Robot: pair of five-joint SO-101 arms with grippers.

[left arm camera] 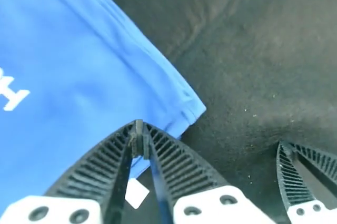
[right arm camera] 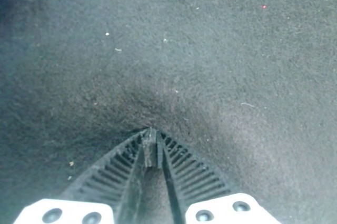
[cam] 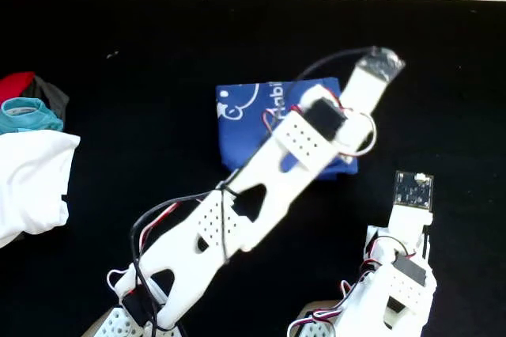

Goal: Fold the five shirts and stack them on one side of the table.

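A folded blue shirt (cam: 245, 123) with white print lies in the middle of the black table (cam: 142, 52). My left arm (cam: 300, 147) stretches across it from the near left. In the left wrist view, my left gripper (left arm camera: 139, 139) is shut, its tips over the blue shirt (left arm camera: 79, 87) close to its near-right corner; a small white tag (left arm camera: 136, 195) shows beneath. My right gripper (right arm camera: 151, 148) is shut over bare black cloth at the near right, with nothing in it. Its fingers (left arm camera: 308, 166) appear beyond the shirt's corner.
At the left edge lies a heap of unfolded shirts: a white one (cam: 32, 179) in front, a teal one (cam: 28, 114), a red one (cam: 16, 84) and a dark grey one (cam: 54, 93) behind. The right arm's wrist (cam: 416, 242) sits near the front right.
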